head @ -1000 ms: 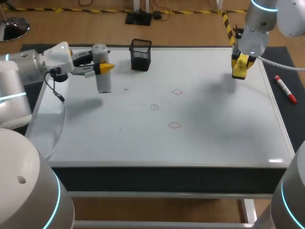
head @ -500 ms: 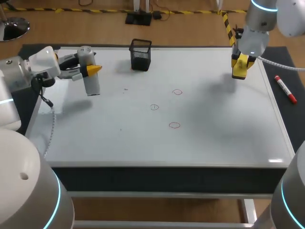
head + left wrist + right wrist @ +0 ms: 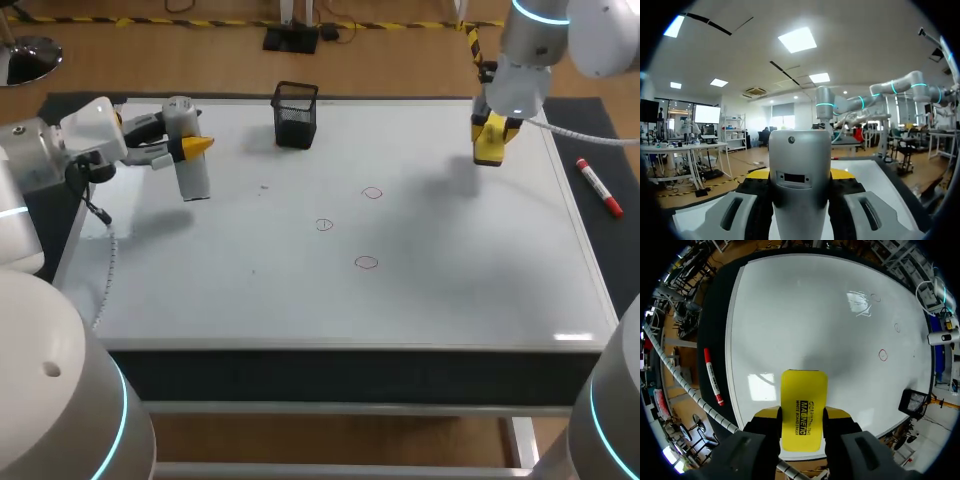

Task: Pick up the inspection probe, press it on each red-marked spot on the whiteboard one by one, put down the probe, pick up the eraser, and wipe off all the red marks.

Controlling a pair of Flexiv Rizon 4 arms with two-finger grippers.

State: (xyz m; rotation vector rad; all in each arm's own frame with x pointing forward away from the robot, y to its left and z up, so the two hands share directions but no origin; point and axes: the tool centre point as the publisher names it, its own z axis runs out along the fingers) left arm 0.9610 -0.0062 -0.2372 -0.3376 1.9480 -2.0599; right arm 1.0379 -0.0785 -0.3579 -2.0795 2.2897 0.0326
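Eraser [image 3: 804, 390] in right pincer [image 3: 801, 416]; probe [image 3: 800, 150] in left pincer [image 3: 800, 176]

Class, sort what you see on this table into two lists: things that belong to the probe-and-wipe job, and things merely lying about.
Belongs to the job:
inspection probe, held in the left jaws
eraser, held in the right jaws
whiteboard
red marks, three circles

Just lying about:
black mesh cup at the board's far edge
red marker pen beside the board
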